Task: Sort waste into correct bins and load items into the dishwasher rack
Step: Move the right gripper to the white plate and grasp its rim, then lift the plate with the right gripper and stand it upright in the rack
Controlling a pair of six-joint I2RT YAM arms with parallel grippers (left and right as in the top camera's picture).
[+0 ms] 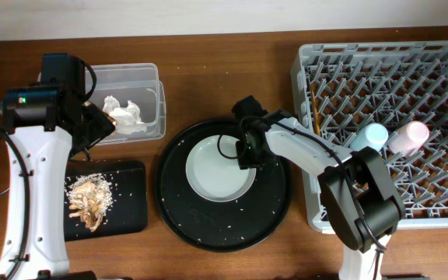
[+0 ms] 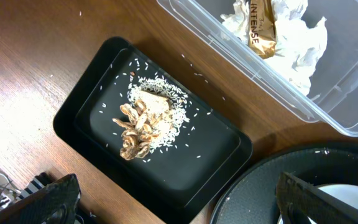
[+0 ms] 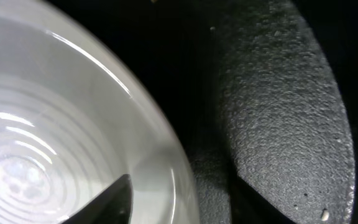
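— On the round black tray point(image 1: 208, 227), what sits?
— A pale grey bowl point(image 1: 212, 173). The right claw point(image 3: 179, 186) is partly open, one finger each side of its rim.
— And left of that tray?
— The left claw point(image 2: 178, 186), wide and holding nothing, by the black bin point(image 1: 128, 194) with food scraps point(image 1: 88, 201).

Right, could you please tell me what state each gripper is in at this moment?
Left gripper: open, holding nothing.
Right gripper: fingers straddle the rim of the pale grey round bowl; cannot tell whether they are clamped.
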